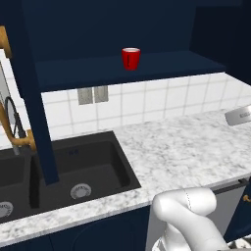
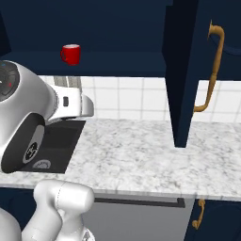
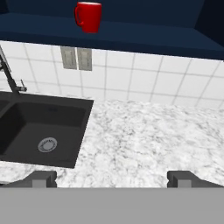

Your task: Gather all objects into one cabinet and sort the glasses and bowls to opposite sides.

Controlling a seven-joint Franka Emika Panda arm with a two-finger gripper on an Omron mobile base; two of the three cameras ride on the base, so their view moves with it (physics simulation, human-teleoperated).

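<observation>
The table [image 1: 196,147] lies bare and flat to the right of the black sink [image 1: 93,166], giving broad room to pass low over the marble. Above it the open cabinet [image 1: 162,68] shows a wide stretch of bare shelf on either side of the red cup [image 1: 131,59] (the one thing standing there). The opened cabinet door [image 2: 183,70] hangs edge-on over the table, its brass handle [image 2: 212,70] jutting sideways, and narrows the approach on that side. The faucet [image 1: 14,127] rises by the sink.
</observation>
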